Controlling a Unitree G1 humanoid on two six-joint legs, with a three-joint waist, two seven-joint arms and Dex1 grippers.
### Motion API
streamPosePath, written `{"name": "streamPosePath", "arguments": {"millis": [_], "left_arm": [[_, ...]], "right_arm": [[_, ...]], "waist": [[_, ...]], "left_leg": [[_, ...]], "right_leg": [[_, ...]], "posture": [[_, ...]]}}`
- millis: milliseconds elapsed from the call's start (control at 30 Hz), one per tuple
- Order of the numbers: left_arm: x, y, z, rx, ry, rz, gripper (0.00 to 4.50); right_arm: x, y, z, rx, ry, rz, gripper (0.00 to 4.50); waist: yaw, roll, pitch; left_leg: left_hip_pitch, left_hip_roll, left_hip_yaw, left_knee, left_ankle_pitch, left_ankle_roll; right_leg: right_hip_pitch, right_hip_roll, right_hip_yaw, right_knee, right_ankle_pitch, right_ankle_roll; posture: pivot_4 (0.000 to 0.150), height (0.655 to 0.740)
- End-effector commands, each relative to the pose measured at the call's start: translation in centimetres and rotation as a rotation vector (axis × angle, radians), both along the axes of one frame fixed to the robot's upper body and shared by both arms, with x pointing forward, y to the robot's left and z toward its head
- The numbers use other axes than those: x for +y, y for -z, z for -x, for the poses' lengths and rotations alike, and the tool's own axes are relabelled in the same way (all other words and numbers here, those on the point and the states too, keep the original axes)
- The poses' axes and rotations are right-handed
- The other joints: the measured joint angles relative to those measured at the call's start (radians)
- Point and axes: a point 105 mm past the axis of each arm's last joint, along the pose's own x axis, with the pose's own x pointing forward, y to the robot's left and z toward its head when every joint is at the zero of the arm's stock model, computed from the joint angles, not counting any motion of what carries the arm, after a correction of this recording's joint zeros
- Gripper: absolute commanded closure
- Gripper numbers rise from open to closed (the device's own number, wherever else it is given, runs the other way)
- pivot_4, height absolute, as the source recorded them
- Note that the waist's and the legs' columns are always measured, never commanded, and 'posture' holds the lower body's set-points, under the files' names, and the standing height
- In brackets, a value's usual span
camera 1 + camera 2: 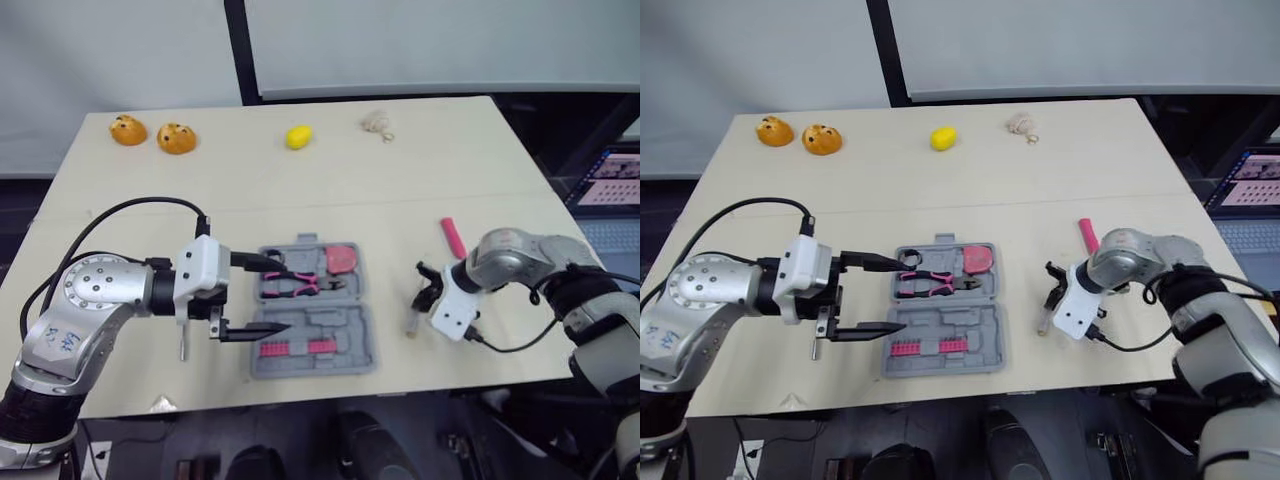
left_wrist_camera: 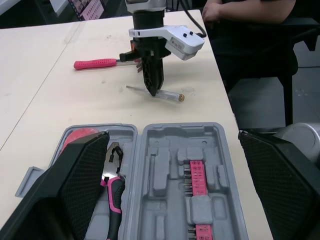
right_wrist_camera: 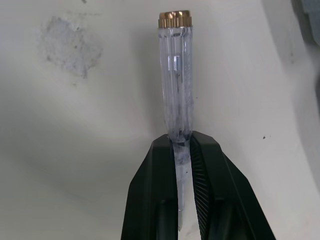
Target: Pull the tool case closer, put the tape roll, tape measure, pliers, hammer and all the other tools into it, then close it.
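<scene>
Right wrist view: right gripper point(image 3: 181, 141) clenches one clear screwdriver point(image 3: 175, 75) (left gripper point(image 1: 286, 295) spread).

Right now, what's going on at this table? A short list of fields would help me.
Tool case: open on the table, pliers inside
Left gripper: open, at the case's left edge
Right gripper: shut on a clear-handled screwdriver, right of the case
Outside the case: pink-handled tool on the table
</scene>
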Motion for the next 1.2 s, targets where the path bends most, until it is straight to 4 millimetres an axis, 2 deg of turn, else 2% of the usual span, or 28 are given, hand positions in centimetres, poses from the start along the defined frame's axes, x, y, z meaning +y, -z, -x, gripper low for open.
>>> {"name": "streamPosePath", "arguments": {"millis": [33,133,233,433,633,767,967,1100,1200], "left_arm": [[-0.2,-0.5,-0.1,-0.035,0.005,0.014,0.00],[-0.5,-0.1,-0.1,-0.031,0.007,0.032,0.00],[-0.9,0.2,0.0,-0.026,0.012,0.045,0.00],[-1.4,0.5,0.0,-0.023,0.017,0.063,0.00],[-1.5,0.6,0.2,-0.021,0.014,0.075,0.00],[-1.4,0.6,0.2,-0.020,0.007,0.073,0.00],[-1.2,0.4,0.1,-0.024,0.005,0.066,0.00],[-1.2,0.3,0.0,-0.026,0.011,0.061,0.00],[-1.3,0.2,-0.2,-0.028,0.021,0.059,0.00]], "right_arm": [[-0.8,-1.7,0.9,0.128,0.313,-0.129,4.47],[-2.2,-1.4,2.3,0.259,0.644,-0.174,4.47],[-2.1,-1.6,2.9,0.347,0.891,-0.257,4.47],[-1.6,-1.4,3.9,0.494,1.219,-0.328,4.47],[-0.5,-1.3,1.7,0.620,1.662,-0.508,4.47],[0.2,-1.2,1.1,0.642,1.732,-0.551,4.47],[0.5,-0.5,-0.8,0.566,1.818,-0.670,4.47],[0.9,-0.4,-1.0,0.580,1.827,-0.734,4.47],[1.1,-0.7,-1.0,0.563,1.789,-0.798,3.13]], "waist": [[0.007,0.000,0.000],[0.024,0.000,0.000],[0.030,0.000,0.000],[0.037,0.000,0.000],[0.028,0.000,0.000],[0.028,0.000,0.000],[0.021,-0.002,-0.002],[0.017,-0.002,-0.002],[0.020,-0.003,-0.002]], "left_leg": [[-0.001,0.000,-0.001,0.000,0.000,0.000],[-0.002,0.000,-0.006,0.001,0.000,0.000],[-0.002,0.000,-0.007,0.001,0.000,0.000],[-0.002,-0.001,-0.007,0.001,0.000,0.000],[-0.002,-0.001,-0.006,0.001,0.000,-0.001],[-0.004,-0.001,-0.006,0.000,0.000,-0.001],[-0.005,-0.002,-0.007,0.000,0.000,-0.001],[-0.005,-0.002,-0.006,0.000,0.000,-0.001],[-0.005,-0.002,-0.006,0.000,0.000,-0.001]], "right_leg": [[0.000,0.000,-0.001,0.000,0.000,0.000],[0.000,0.000,-0.001,0.001,0.000,0.000],[0.000,0.000,-0.001,0.001,0.000,0.000],[0.000,0.000,-0.002,0.001,0.000,0.000],[0.000,0.000,-0.001,0.001,0.000,0.000],[-0.001,0.000,-0.001,-0.001,0.000,0.000],[-0.001,0.000,-0.002,-0.002,0.001,0.001],[-0.001,0.000,-0.001,-0.002,0.001,0.001],[-0.001,0.000,-0.001,-0.002,0.001,0.001]], "posture": [[0.150,0.7400],[0.150,0.7400],[0.150,0.7400],[0.150,0.7400],[0.150,0.7400],[0.150,0.7400],[0.150,0.7400],[0.150,0.7400],[0.150,0.7400]]}}
